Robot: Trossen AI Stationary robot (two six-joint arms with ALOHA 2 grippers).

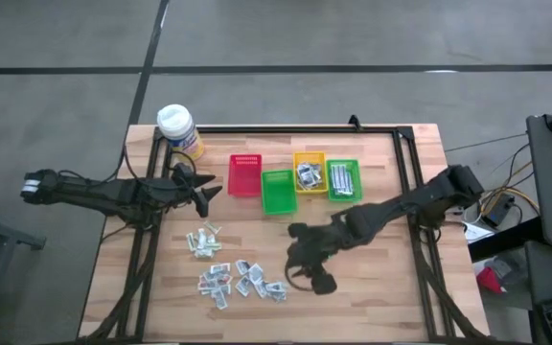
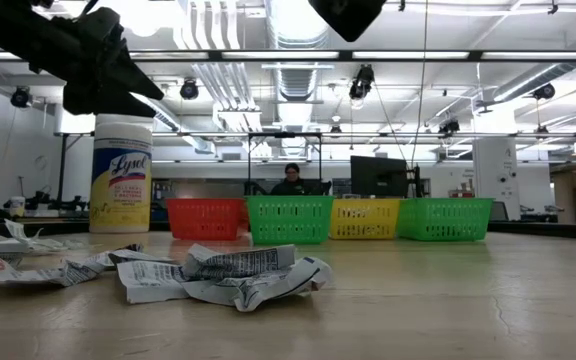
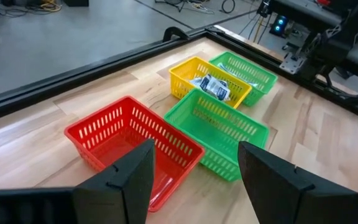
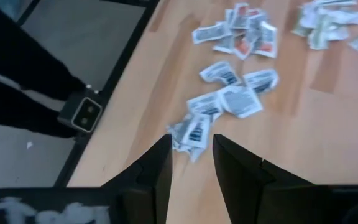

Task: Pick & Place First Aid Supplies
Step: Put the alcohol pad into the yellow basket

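While the left gripper point(image 1: 207, 195) hangs with its fingers point(image 3: 126, 180) spread wide and holding nothing just beside the red bin point(image 1: 244, 174), the right gripper point(image 1: 295, 271) is well above the near part of the table point(image 1: 381, 297), just beside the right end of the scattered first aid supplies point(image 1: 242, 280). Its two fingers point(image 4: 155, 171) stand a narrow gap apart, and in the right wrist view a crumpled white packet point(image 4: 192, 132) with dark print lies on the wood just ahead of the tips; they do not touch it, and nothing is gripped between them. Most packets lie flat in a loose patch on the near half of the table, left of centre, with a smaller greenish-white cluster point(image 1: 203, 240) farther back toward the left arm; their long axes point every which way. Print on the wrappers is too small to read. More packets already sit in the yellow bin point(image 1: 309, 172) and in the far green bin point(image 1: 343, 179); the nearer green bin point(image 1: 278, 191) looks bare inside. Behind the left gripper stands a yellow canister point(image 2: 120, 172) with a white cap, its label reading "Lysol".
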